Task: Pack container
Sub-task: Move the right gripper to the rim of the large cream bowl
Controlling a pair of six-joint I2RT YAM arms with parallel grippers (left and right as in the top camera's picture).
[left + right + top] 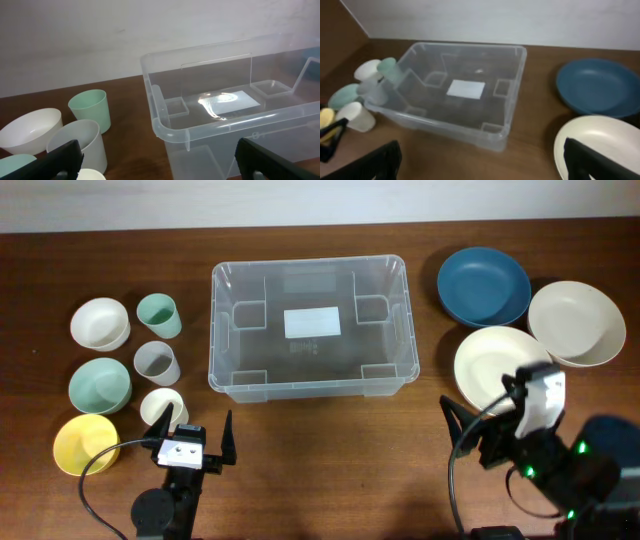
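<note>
The container (310, 262), a large clear plastic bin with a white label on its base, stands empty at the table's centre. My left gripper (198, 430) is open near the front edge, just off the bin's front left corner and beside a cream cup (163, 408). In the left wrist view the left gripper (160, 165) holds nothing, and the container's corner rim (165, 127) is close ahead. My right gripper (480, 402) is open at the front right, over the edge of a cream plate (495, 360). In the right wrist view the right gripper (487, 167) is empty, with the container (518, 85) beyond it.
On the left stand a white bowl (100, 323), green cup (158, 314), grey cup (157, 362), green bowl (100, 385) and yellow bowl (85, 444). On the right are a blue plate (483, 285) and a cream bowl (576, 323).
</note>
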